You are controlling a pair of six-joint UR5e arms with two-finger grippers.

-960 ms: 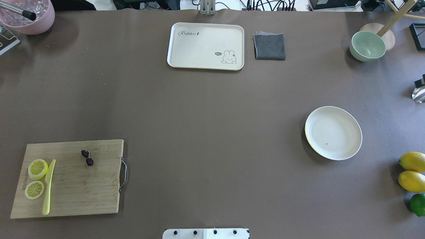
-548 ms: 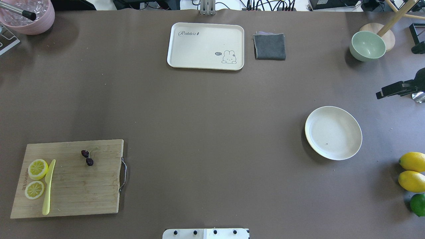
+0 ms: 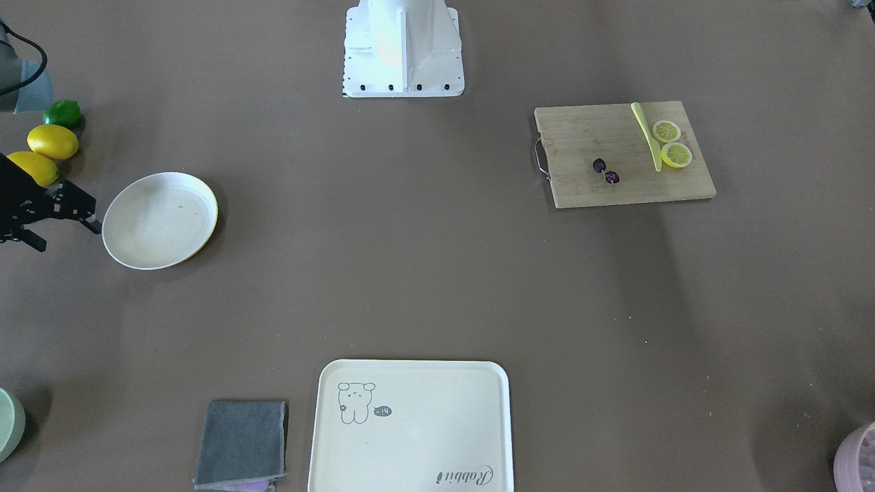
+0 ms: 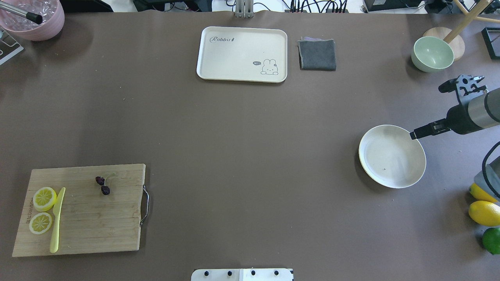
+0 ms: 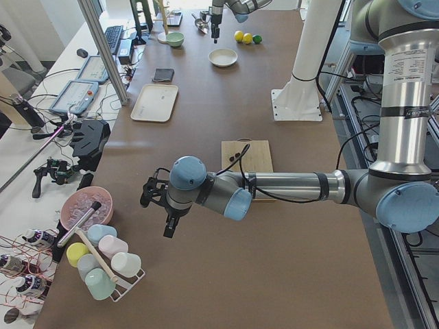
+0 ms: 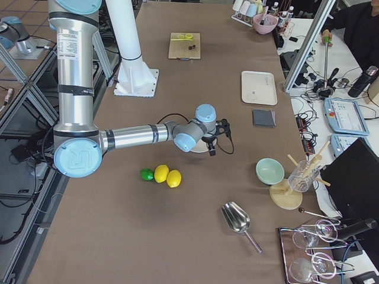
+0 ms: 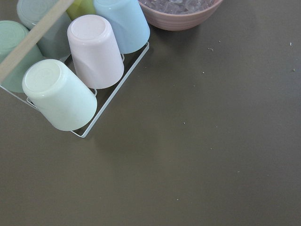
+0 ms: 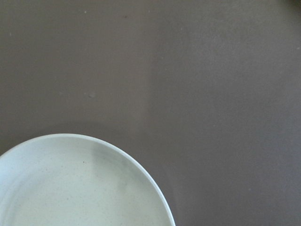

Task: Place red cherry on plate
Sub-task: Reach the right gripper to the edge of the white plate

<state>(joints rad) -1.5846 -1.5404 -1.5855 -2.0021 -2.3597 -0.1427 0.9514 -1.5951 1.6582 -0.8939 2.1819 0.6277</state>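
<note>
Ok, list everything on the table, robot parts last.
bamboo cutting board: one, tan, near left
stemmed cherry pair: one, purple-red, on that board
lemon slices: two, yellow, on board
plastic knife: one, pale yellow, beside slices
round shallow plate: one, cream-white, robot's right
rectangular tray: one, cream, far middle
folded cloth: one, grey, beside tray
small bowl: one, pale green, far right
whole lemons: two, yellow, right edge
lime: one, green, beside them
large bowl: one, pink, far left
racked plastic cups: several, pastel, left end
right claw: open, raised beside plate
left claw: open, near cups
</note>
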